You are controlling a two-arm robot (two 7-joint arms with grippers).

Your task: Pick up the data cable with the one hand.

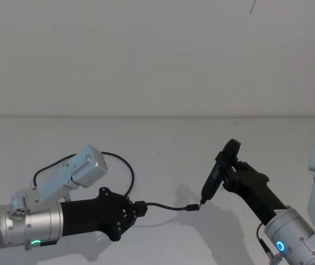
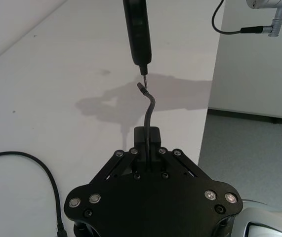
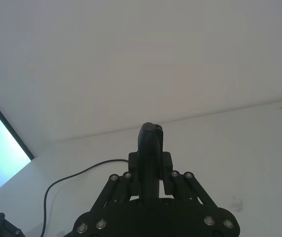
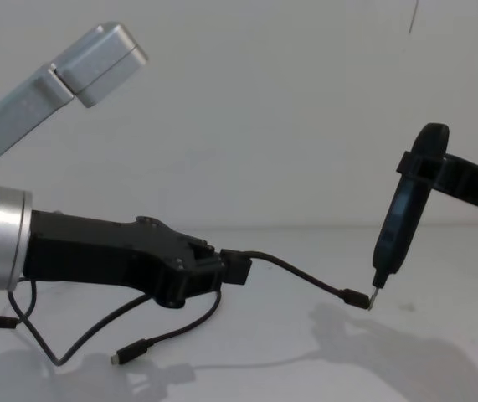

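I see the left gripper (image 1: 137, 210) clamped on the data cable (image 1: 165, 206); its free plug touches the right gripper (image 1: 230, 171)'s clamped tool (image 1: 217, 175) and could snag.

The data cable (image 4: 96, 335) is black from plug to plug, held above a plain white desk (image 1: 163, 143). The left gripper (image 1: 138, 210) is matte black, on a silver cylinder with a green ring light (image 1: 34, 242) (the screw heads on its linkage are silvery). The right gripper (image 1: 226, 165) and its upright tool (image 4: 406, 213) are black; its ring light (image 1: 279, 246) glows blue.
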